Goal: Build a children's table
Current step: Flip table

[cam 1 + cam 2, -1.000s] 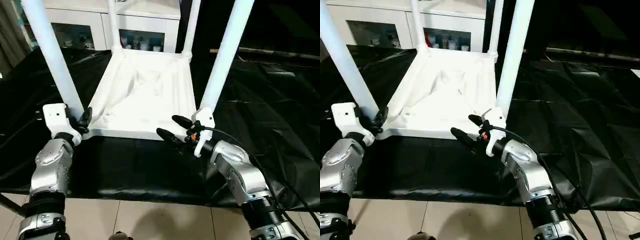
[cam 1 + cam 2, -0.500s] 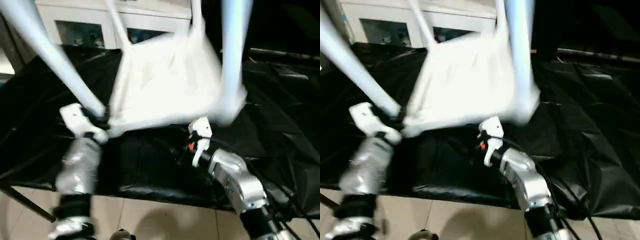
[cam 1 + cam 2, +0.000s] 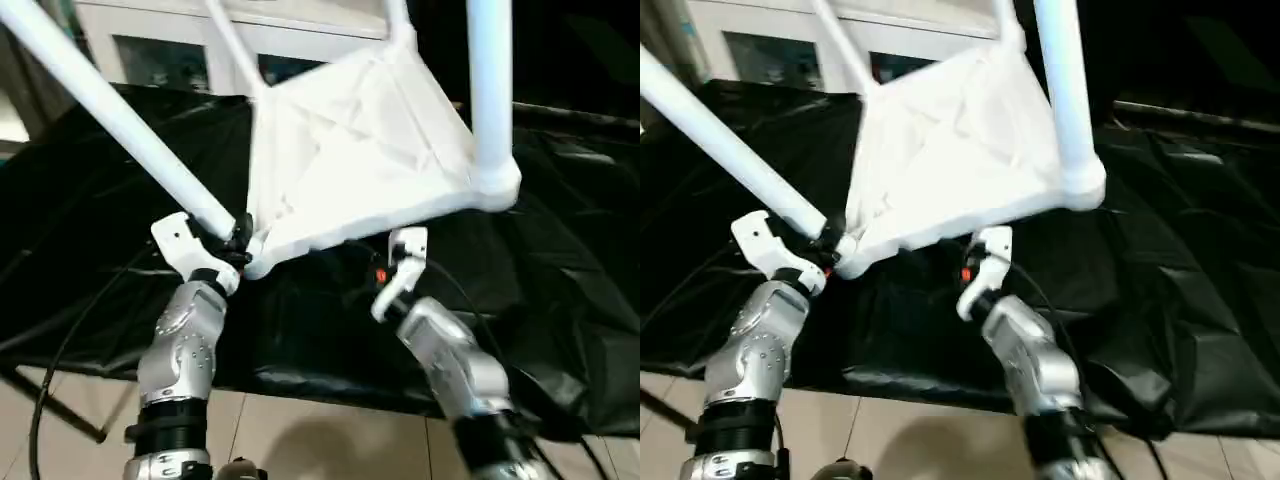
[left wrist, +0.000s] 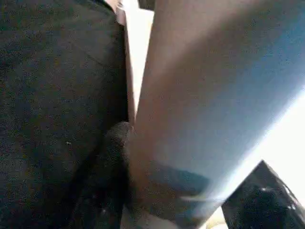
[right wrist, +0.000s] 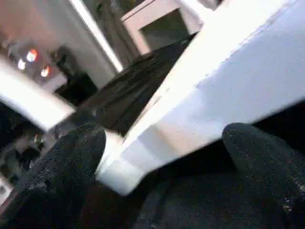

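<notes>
Above the black-covered table (image 3: 560,250), children's table (image 3: 360,160) hangs upside-down and tilted — legs up, right side raised. Left claw (image 3: 238,240) clamps the near-left leg (image 3: 120,110) at its corner socket. Right claw (image 5: 162,157) sits spread wide under the near rim — grasping nothing.

From my seat: both forearms silver, ribbed black collars low down. White wrist housings; left gripper (image 3: 237,236) and right gripper (image 5: 164,191) have matte black, rough-textured fingers (image 5: 71,162). Black cables trail off both arms. A small red-orange spot, perhaps an indicator light, beside the right wrist.
</notes>
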You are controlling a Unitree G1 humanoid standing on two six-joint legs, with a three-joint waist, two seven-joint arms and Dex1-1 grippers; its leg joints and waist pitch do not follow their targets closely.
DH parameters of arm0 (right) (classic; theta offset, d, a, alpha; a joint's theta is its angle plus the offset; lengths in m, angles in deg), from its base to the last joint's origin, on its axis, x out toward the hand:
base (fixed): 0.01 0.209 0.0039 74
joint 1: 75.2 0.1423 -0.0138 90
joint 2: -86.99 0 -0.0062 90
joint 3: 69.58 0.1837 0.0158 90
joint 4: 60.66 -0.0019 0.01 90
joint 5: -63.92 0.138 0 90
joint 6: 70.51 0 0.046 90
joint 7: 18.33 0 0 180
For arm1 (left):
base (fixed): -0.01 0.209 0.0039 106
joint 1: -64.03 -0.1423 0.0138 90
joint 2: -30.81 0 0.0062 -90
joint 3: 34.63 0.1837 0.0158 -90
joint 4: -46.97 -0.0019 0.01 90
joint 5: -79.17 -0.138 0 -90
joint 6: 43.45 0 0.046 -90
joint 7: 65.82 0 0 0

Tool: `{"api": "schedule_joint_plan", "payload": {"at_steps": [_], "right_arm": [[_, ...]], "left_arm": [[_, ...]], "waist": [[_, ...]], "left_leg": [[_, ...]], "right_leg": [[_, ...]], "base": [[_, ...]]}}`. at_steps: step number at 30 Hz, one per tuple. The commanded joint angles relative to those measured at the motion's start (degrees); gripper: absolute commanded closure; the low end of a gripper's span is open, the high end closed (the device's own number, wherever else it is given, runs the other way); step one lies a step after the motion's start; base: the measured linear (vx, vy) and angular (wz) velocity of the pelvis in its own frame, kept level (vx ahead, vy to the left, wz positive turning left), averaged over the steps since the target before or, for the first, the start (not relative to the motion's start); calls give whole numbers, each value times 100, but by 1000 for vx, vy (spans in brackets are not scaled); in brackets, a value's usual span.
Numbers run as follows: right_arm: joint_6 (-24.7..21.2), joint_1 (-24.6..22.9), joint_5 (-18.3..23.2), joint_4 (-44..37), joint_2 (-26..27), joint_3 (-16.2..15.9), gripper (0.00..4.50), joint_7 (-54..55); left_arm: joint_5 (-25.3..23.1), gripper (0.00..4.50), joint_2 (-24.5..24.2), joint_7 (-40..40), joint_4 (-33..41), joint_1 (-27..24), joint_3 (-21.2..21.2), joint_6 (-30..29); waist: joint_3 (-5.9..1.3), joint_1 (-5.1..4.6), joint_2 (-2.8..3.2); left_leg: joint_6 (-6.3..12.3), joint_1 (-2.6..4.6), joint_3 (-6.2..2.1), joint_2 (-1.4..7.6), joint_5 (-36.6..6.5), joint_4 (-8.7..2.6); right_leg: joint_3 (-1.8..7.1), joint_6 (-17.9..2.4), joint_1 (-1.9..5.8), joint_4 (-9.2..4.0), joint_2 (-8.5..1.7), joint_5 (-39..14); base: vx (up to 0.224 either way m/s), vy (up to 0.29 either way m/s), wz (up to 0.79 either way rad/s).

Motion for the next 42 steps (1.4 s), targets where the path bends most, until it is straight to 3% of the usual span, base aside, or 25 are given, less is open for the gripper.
{"api": "schedule_joint_plan", "payload": {"at_steps": [1,2,3,8,16,17,19,26,31,33,42], "right_arm": [[12,229,150,219,-35,456,0,389],[98,418,205,408,-13,577,0,476],[140,488,212,478,-12,609,0,487],[268,980,336,998,5,945,0,788],[307,1337,333,1374,-67,1061,0,550],[432,1659,359,1792,-123,1224,0,662],[472,1761,365,1928,-137,1271,0,694],[671,2383,455,2754,-220,1602,0,774],[750,2435,399,2906,-246,1616,37,678],[805,2453,357,3004,-266,1623,72,643],[925,2513,315,3191,-338,1703,140,608]], "left_arm": [[299,225,207,-25,7,-102,-6,-163],[300,225,208,-20,7,-105,13,-160],[299,225,212,-19,8,-108,19,-159],[302,225,242,-4,14,-121,17,-134],[281,225,258,-62,86,-164,66,-164],[284,225,254,-133,175,-228,147,-244],[283,225,249,-151,206,-248,172,-268],[343,225,251,-234,449,-406,257,-431],[342,225,221,-266,477,-416,260,-476],[351,225,203,-281,495,-421,250,-505],[280,225,186,-256,432,-368,244,-515]], "waist": [[-312,-16,-4],[-319,-24,-42],[-317,-22,-24],[-334,-17,-52],[-329,-17,-76],[-329,-21,-86],[-332,-18,-86],[-342,-21,-121],[-340,-28,-139],[-343,-27,-131],[-344,-37,-117]], "left_leg": [[-254,178,-112,260,-1380,-486],[-237,170,-98,247,-1315,-469],[-224,170,-95,247,-1298,-466],[-56,169,-69,239,-926,-423],[-59,174,-60,251,-995,-432],[-79,180,-58,259,-986,-428],[-81,185,-43,257,-933,-410],[123,170,-18,246,-663,-373],[164,178,-4,251,-689,-363],[177,179,-2,248,-643,-355],[157,188,-4,254,-703,-359]], "right_leg": [[210,-785,127,-450,-382,-432],[207,-775,143,-453,-376,-405],[211,-779,136,-446,-381,-393],[201,-802,144,-404,-369,-6],[197,-814,145,-409,-373,-123],[197,-831,139,-400,-376,-120],[194,-880,135,-385,-375,-66],[189,-964,156,-333,-362,365],[191,-999,151,-342,-364,273],[193,-1014,154,-332,-355,330],[190,-1046,151,-338,-350,271]], "base": [[0,0,0],[0,0,0],[0,0,0],[0,0,0],[0,0,0],[0,0,0],[0,0,0],[0,0,0],[0,0,0],[0,0,0],[0,0,0]]}}
